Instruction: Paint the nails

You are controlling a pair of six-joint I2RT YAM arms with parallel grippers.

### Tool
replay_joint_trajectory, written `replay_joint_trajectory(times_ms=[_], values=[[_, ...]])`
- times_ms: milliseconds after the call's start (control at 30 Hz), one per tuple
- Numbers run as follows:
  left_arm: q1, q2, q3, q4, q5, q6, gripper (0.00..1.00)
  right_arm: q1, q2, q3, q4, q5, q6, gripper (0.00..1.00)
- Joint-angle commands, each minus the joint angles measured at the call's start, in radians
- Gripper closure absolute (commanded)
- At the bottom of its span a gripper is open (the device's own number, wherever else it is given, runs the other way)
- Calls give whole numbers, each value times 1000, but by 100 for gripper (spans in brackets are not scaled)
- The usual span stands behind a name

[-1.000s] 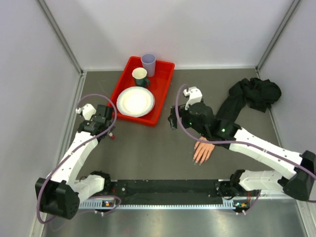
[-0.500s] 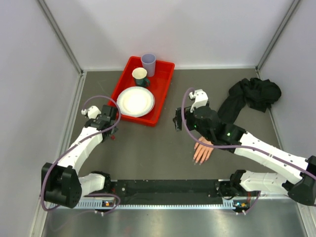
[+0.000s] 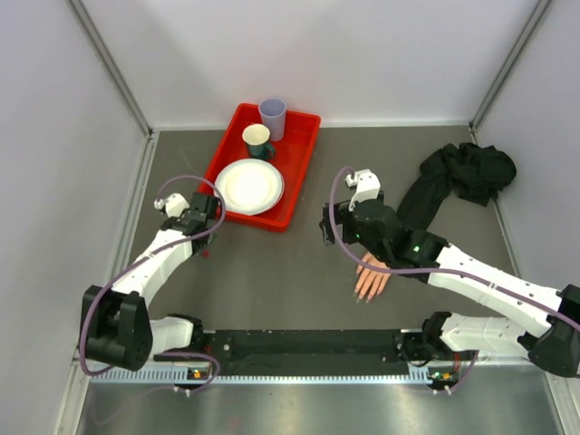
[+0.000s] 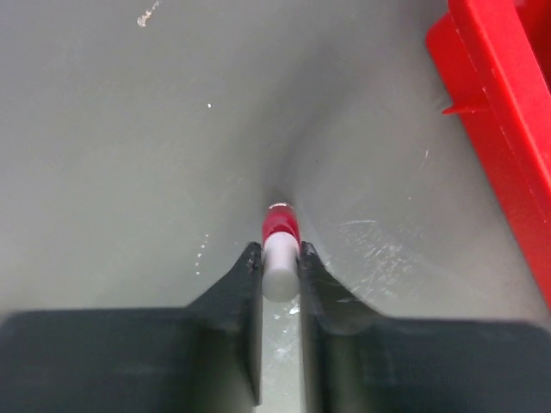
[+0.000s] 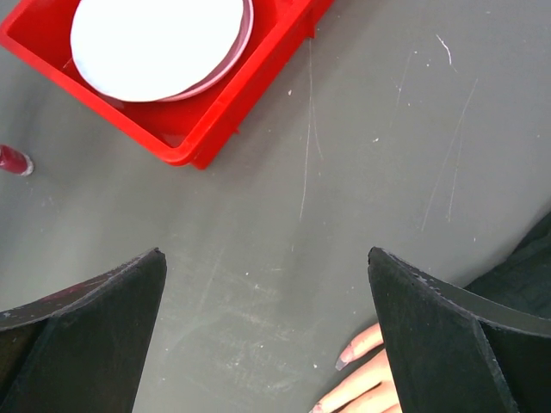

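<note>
The skin-coloured mannequin hand (image 3: pixel 373 275) lies palm down on the grey table, with its black sleeve (image 3: pixel 453 177) trailing to the back right. Its nails (image 3: pixel 361 294) are small and pale pink; two nails show at the bottom of the right wrist view. My right gripper (image 3: pixel 324 227) is open and empty (image 5: pixel 265 254), above the table just left of and beyond the hand. My left gripper (image 3: pixel 203 241) is shut on the small polish bottle (image 4: pixel 280 258), which has a white end between the fingers and a red end beyond them. The bottle also shows in the right wrist view (image 5: pixel 15 161).
A red tray (image 3: pixel 304 154) stands at the back centre, close to the right of the left gripper. It holds a white plate (image 3: pixel 248 186), a green cup (image 3: pixel 257 139) and a lilac cup (image 3: pixel 273 116). White walls enclose the table.
My left gripper has moved down and now has its fingers round the bottle. My right gripper has shifted slightly nearer and to the right. The hand has not moved.
</note>
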Motion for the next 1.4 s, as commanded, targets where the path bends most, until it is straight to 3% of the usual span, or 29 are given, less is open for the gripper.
replay_joint_trajectory(times_ms=[0,167,300,367,600,767,1000,1100,1133,1267,1367], values=[[1,6,12,26,6,55,100,7,3,-17,32,-4,6,1],[-121,-7,46,23,72,173,100,6,-23,-46,46,-49,-14,1],[-252,-19,55,31,286,294,100,-4,-64,-74,43,-107,-26,1],[-339,-46,37,75,330,314,100,-16,-101,-91,38,-135,-30,1],[-502,-39,33,236,529,408,100,-89,-210,-207,64,-375,-63,1],[-617,112,122,246,499,448,100,-94,-219,-273,98,-448,-50,1],[-726,306,254,170,342,425,100,-94,-253,-296,67,-391,-20,1],[-753,309,259,169,307,410,80,-96,-274,-289,38,-365,-28,1],[-753,291,254,180,304,405,66,-96,-279,-287,27,-362,-28,1],[-753,227,230,209,305,394,38,-94,-285,-279,6,-333,-28,1],[-752,179,228,209,305,393,29,-94,-271,-261,-34,-279,4,2]])
